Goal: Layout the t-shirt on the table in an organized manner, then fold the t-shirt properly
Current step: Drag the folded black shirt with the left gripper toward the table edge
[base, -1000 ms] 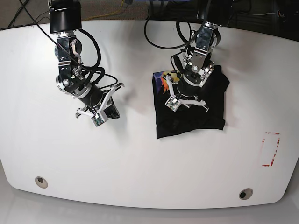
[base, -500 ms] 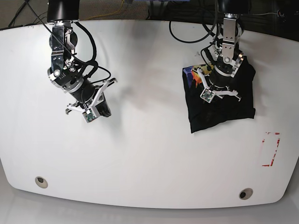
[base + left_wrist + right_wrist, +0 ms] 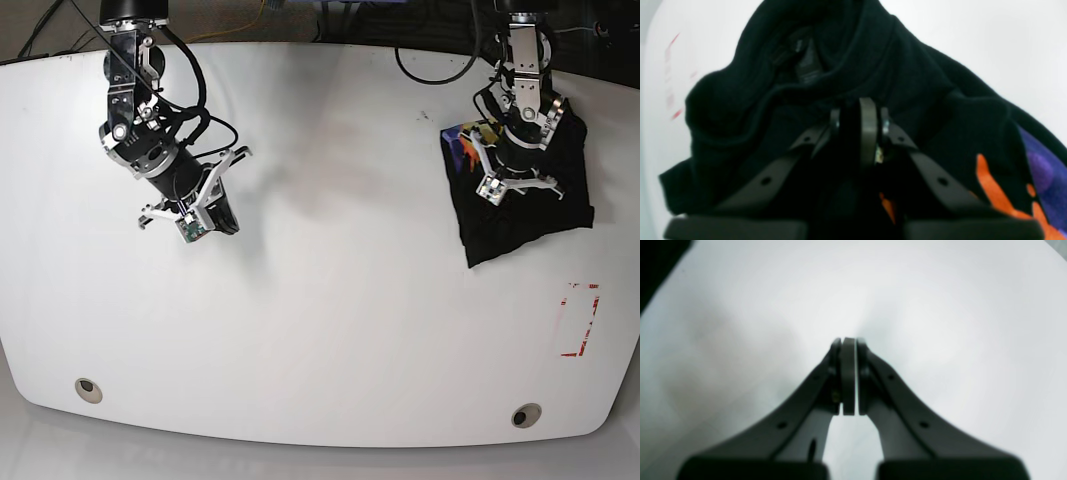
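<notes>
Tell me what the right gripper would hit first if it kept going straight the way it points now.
The bare table, most likely. The right gripper is shut, holds nothing, and only white tabletop lies ahead of it; how far off is unclear.

The left arm reaches down from the far edge on the base view's right, its wrist pointing down at a clear tilt. The left gripper [image 3: 858, 133] has its jaws drawn almost together, and dark cloth seems pinched between them, though the wrist view is too dim to be sure. The right arm hangs on the base view's left, its forearm angled toward the near side. The right gripper [image 3: 848, 376] has its pads pressed together, holding nothing.
</notes>
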Robot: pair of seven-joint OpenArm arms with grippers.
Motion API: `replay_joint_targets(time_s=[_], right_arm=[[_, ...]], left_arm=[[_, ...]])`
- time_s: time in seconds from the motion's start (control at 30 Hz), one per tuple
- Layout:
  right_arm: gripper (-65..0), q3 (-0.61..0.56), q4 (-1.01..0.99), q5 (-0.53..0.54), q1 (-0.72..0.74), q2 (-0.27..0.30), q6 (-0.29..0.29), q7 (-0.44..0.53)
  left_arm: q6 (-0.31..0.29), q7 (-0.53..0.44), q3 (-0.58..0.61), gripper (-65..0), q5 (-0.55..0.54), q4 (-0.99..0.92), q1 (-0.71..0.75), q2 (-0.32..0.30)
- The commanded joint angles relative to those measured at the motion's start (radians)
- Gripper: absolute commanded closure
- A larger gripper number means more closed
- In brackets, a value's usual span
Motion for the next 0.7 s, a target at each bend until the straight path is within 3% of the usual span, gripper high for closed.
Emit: replay_joint_targets(time_s=[0.0, 0.23, 0.47, 0.67], right_arm=[[0.0, 0.006, 0.019, 0.012, 0.005, 0.009, -0.001, 0.025], [0.0, 0.006, 0.018, 0.007, 0.005, 0.009, -0.001, 0.025], [0.0, 0.006, 0.016, 0.007, 0.005, 0.009, -0.001, 0.025], [0.0, 0.004, 0.016, 0.008, 0.005, 0.007, -0.001, 0.025]], left_arm=[[0.006, 0.021, -0.013, -5.4, 0.015, 0.012, -0.004, -0.027], [0.006, 0.022, -0.012, -5.4, 0.015, 0.101, -0.027, -0.019], [0.004, 0.028, 0.047, -5.4, 0.021, 0.19, -0.018, 0.054], [0.004, 0.091, 0.119, -5.4, 0.023, 0.227, 0.033, 0.11]])
